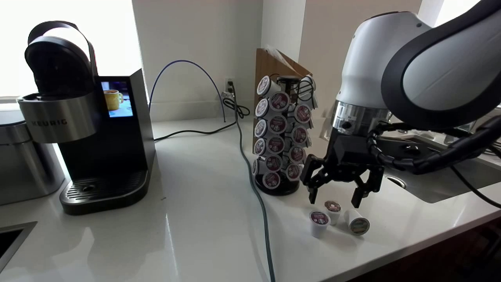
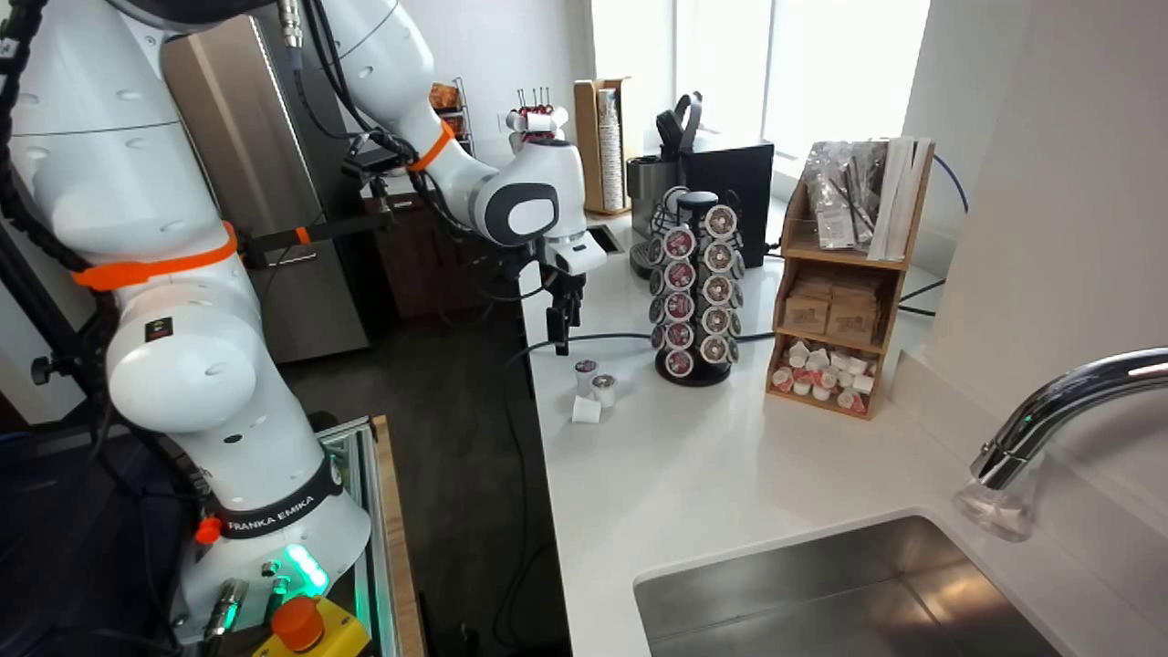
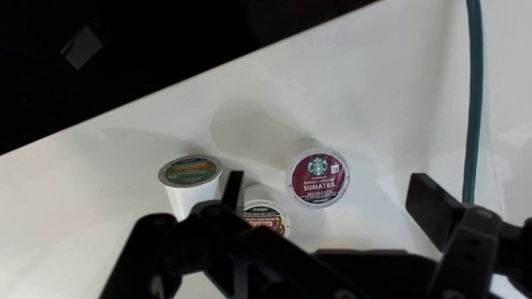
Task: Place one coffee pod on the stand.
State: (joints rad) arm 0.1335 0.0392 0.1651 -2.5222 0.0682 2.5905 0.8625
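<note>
Three white coffee pods lie close together on the counter. A pod with a purple lid (image 1: 319,224) stands upright; it also shows in the wrist view (image 3: 318,178). A pod with a brown lid (image 1: 333,212) stands beside it, partly hidden by a finger in the wrist view (image 3: 268,216). A pod with a green lid (image 1: 357,224) lies on its side. My gripper (image 1: 334,197) is open and empty above the pods. In the wrist view its fingers (image 3: 328,189) are spread wide, with the purple-lidded pod between and beyond them. The dark stand (image 1: 282,188), filled with pods, also shows in an exterior view (image 2: 693,374).
A black coffee machine (image 1: 145,117) stands with its lid raised. A wooden organizer (image 2: 787,301) is behind the stand. A green-grey cable (image 1: 263,213) crosses the counter between machine and pods. The counter's front edge (image 3: 249,54) is near the pods. A sink (image 2: 776,620) is farther along.
</note>
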